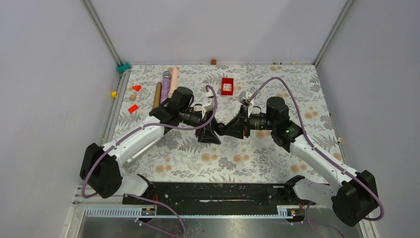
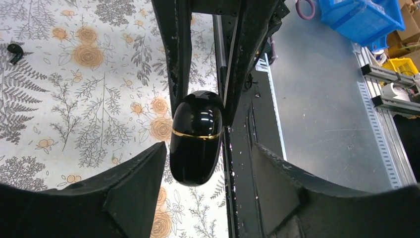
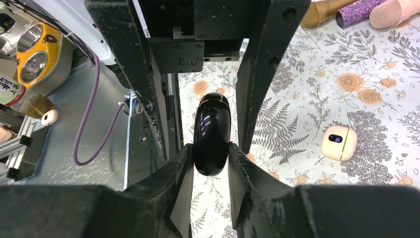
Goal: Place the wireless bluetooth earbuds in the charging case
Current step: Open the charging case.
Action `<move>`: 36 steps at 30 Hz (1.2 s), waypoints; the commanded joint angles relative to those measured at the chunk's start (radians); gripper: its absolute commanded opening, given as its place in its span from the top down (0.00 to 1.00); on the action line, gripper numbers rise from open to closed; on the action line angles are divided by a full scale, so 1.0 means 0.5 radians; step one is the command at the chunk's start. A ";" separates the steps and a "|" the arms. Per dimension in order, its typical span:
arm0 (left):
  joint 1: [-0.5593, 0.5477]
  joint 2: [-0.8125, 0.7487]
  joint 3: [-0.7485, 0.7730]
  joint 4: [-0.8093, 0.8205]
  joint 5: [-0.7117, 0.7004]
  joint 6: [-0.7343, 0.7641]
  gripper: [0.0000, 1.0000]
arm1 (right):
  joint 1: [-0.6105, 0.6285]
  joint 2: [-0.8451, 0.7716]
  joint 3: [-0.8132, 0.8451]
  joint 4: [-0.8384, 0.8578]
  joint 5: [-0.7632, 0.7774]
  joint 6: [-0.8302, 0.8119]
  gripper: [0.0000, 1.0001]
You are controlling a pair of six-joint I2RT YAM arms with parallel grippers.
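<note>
**Spotter:** Your right gripper (image 3: 210, 148) is nearest in its own wrist view. Its two fingers are pressed onto the black charging case (image 3: 211, 124), pinching its lower end.

**Operator:** Where on the table is that?

**Spotter:** Around the middle of the floral cloth (image 1: 257, 163), where your two arms meet nose to nose. From above, the grippers hide the case only partly.

**Operator:** And my left side?

**Spotter:** Your left gripper (image 2: 209, 148) has its fingers spread on either side of the same case. One finger sits just beside the shell, and the other stands apart from it with a gap showing. It grips nothing.

**Operator:** Is the case open?

**Spotter:** You see a thin gold band round it, and the lid looks closed.

**Operator:** Any earbuds?

**Spotter:** You have one black earbud (image 2: 15, 52) lying on the cloth at the edge of the left wrist view, well apart from both grippers.

**Operator:** What else is around me?

**Spotter:** You have a cream case (image 3: 339, 143) on the cloth near your right gripper, off to one side. Three microphones (image 3: 359, 11) lie side by side farther back, a red box (image 1: 227, 86) sits beyond the grippers, and red blocks (image 1: 132, 108) lie toward the left edge. What crowds you is your own hardware: each gripper's fingers stand right at the other's, with the case between them.
</note>
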 commanded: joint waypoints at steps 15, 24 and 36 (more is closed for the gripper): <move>0.058 -0.077 -0.027 0.183 0.104 -0.104 0.51 | -0.022 0.045 0.013 0.094 -0.054 0.006 0.92; 0.060 -0.062 -0.023 0.184 0.116 -0.111 0.68 | -0.022 0.056 0.022 0.074 -0.058 -0.005 0.91; 0.059 -0.049 -0.023 0.183 0.154 -0.109 0.80 | -0.037 0.010 0.045 -0.001 -0.011 -0.082 0.66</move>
